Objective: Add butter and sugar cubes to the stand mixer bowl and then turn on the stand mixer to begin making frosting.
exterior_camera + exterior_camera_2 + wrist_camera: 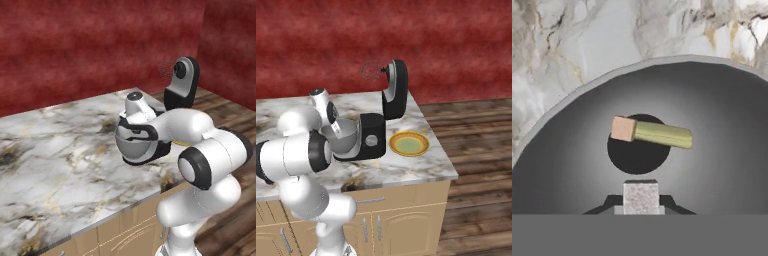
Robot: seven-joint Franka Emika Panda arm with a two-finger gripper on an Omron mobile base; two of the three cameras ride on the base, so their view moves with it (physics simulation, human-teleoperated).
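In the hand view I look straight down into the grey metal stand mixer bowl (pixel 722 115). A stick of butter (pixel 657 134), yellow with a tan end, lies on its bottom. My gripper (pixel 641 206) is shut on a whitish sugar cube (pixel 641 196), held over the bowl's near side. In the right base view my hand hangs just above the bowl (pixel 347 139), which sits on the black stand mixer (pixel 394 92). The mixer's head is tilted up and back, with its whisk (pixel 371 70) in the air. From the left base view the bowl (pixel 131 146) lies under my wrist.
A flat yellow-rimmed plate (pixel 409 144) lies on the marble counter (pixel 406 172) right of the mixer, near the counter's right end. The counter (pixel 55 160) stretches wide to the left. Red walls stand behind, and wooden floor lies beyond the counter's end.
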